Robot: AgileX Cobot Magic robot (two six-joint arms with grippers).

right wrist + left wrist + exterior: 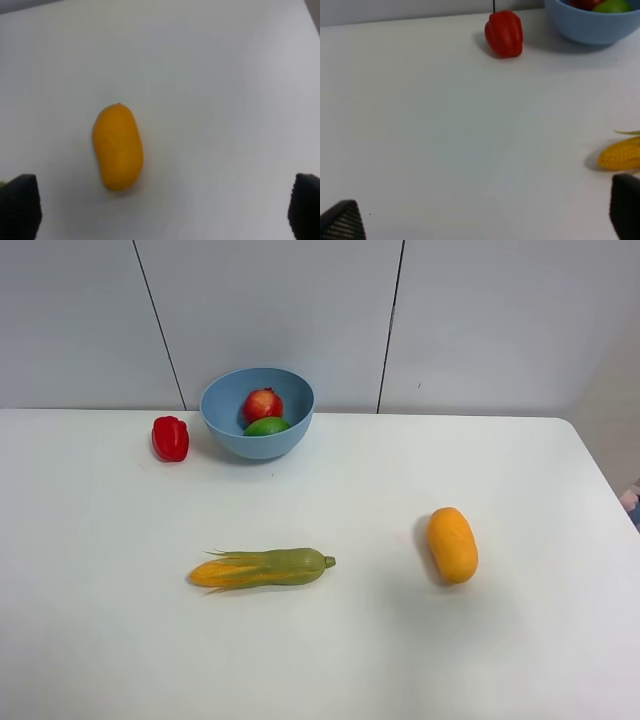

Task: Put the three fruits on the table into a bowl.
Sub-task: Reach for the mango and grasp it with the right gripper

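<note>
Pomegranate (262,403) and lime (266,426) sit in the blue bowl (225,425) at the far edge of the table (400,640). Mango (452,545) lies on the table's right part, well apart from the bowl. Red pepper (170,438) just beside bowl; corn cob (262,568) mid-table. Left tool (482,220) and right tool (162,207): fingers wide apart, holding nothing.

A plain white surface (400,660) with a rounded far right corner carries four things. Near its far edge stands a light-blue bowl (222,430), with a small red bell pepper (170,438) just beside it on the left. A corn cob (262,568) in green husk lies nearer the middle, and an orange mango (452,545) lies well apart to its right
</note>
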